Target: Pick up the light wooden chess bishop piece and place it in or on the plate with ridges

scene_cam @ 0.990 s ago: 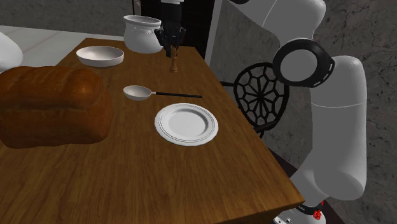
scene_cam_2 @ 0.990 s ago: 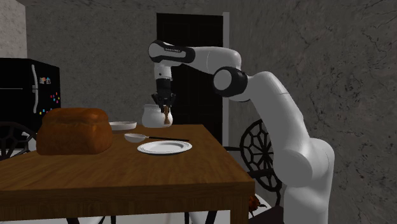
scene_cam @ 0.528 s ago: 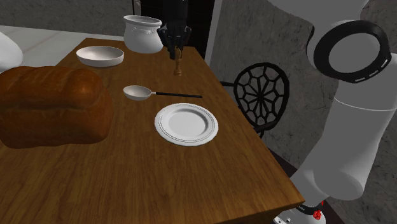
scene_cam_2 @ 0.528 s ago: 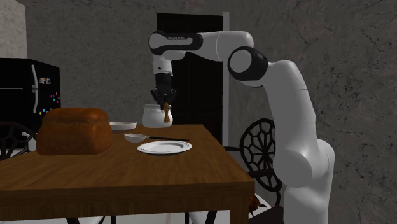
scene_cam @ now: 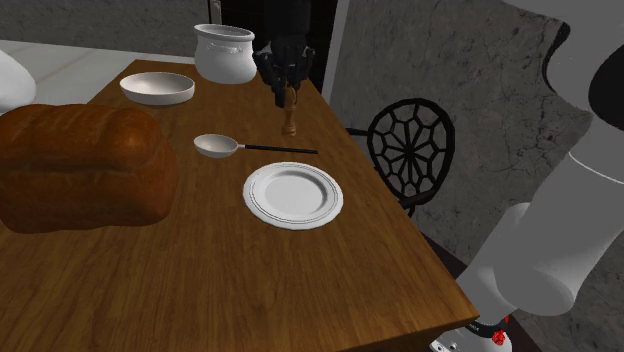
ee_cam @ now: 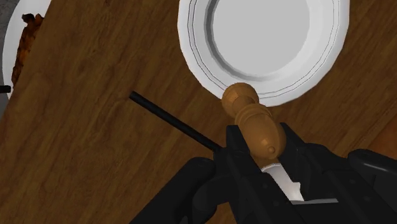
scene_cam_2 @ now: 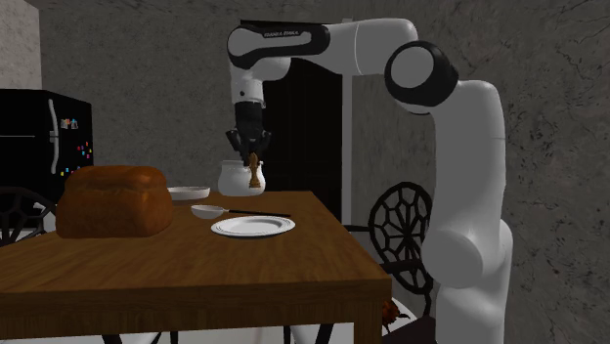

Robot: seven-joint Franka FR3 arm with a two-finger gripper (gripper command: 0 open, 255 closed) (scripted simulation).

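The all-black two-finger hand [scene_cam: 283, 78] is closed on the upper end of the light brown wooden chess bishop [scene_cam: 289, 115], which hangs base-down beneath it. In the second exterior view the bishop [scene_cam_2: 255, 175] sits clear of the brown wooden surface [scene_cam: 330, 270], in front of the white lidded pot [scene_cam_2: 233, 179]. In the shoulder view the piece is just beyond the black handle of the white-bowled spoon [scene_cam: 216, 146], and the round white plate with ridged rim [scene_cam: 256, 196] lies nearer the camera, apart from it. Along the wrist view the fingers [ee_cam: 210, 178] clasp the bishop [ee_cam: 251, 121] (its round foot overlaps the plate's rim [ee_cam: 191, 44] there). A large brown bread loaf [scene_cam: 80, 165] and a shallow white bowl [scene_cam: 157, 88] rest at the shoulder view's left.
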